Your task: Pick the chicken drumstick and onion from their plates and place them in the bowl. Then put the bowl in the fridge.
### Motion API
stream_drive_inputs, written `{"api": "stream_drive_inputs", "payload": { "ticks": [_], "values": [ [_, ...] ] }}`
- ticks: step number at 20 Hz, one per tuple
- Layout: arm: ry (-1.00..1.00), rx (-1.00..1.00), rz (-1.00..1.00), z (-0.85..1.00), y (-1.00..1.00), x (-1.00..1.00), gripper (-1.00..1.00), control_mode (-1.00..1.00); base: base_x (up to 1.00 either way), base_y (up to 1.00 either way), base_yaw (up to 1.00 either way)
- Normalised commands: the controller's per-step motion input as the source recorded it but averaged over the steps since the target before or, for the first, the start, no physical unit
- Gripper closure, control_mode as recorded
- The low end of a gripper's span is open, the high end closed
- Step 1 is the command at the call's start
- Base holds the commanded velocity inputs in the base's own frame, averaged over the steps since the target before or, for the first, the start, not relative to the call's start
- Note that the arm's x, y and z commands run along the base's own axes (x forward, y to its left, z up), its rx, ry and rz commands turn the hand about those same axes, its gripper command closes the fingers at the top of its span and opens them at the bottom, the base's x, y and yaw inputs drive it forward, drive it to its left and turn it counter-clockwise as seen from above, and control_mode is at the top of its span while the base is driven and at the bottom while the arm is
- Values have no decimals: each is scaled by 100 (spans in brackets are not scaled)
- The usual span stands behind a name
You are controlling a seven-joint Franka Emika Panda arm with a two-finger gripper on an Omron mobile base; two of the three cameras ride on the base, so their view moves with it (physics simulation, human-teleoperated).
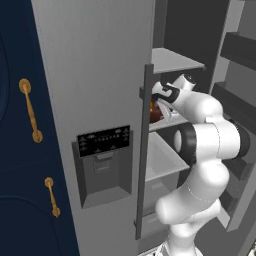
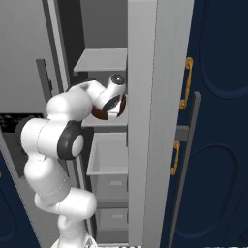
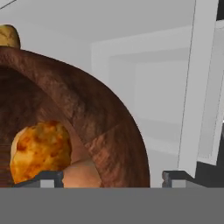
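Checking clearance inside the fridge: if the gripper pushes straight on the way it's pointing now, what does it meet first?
Most likely the bowl. In the hand view, its brown wall sits between the open gripper tips, right ahead. The chicken drumstick lies inside it, off to one side. Depth is unclear, but the bowl looks very close.

Base views flank arm, both facing open fridge (image 1: 95,75); hand view close, probably inside bowl (image 3: 100,118).

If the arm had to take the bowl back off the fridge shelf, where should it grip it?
Probably the bowl's near rim, from the open front of the fridge, one finger inside the wall and one outside. The bowl is too wide to span, and the drumstick and onion fill its middle. The gripper stands open at that rim.
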Motion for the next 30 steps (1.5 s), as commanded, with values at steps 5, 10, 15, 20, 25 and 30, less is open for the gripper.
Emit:
{"api": "stream_drive_inputs", "payload": {
  "ticks": [5,10,15,20,25,30],
  "values": [
    [-30,-3,0,0,2,-12,-100,-100,0,0,0],
    [-33,-2,-3,21,1,-25,-100,-100,0,0,0],
    [-13,-4,0,21,0,-36,-100,-100,0,0,0],
    [0,-4,-7,49,0,-64,-100,-100,0,0,0],
    [0,-1,-20,61,0,-89,-100,-100,0,0,0],
    [1,1,-11,72,-8,-97,-100,-100,0,0,0]
  ]
}}
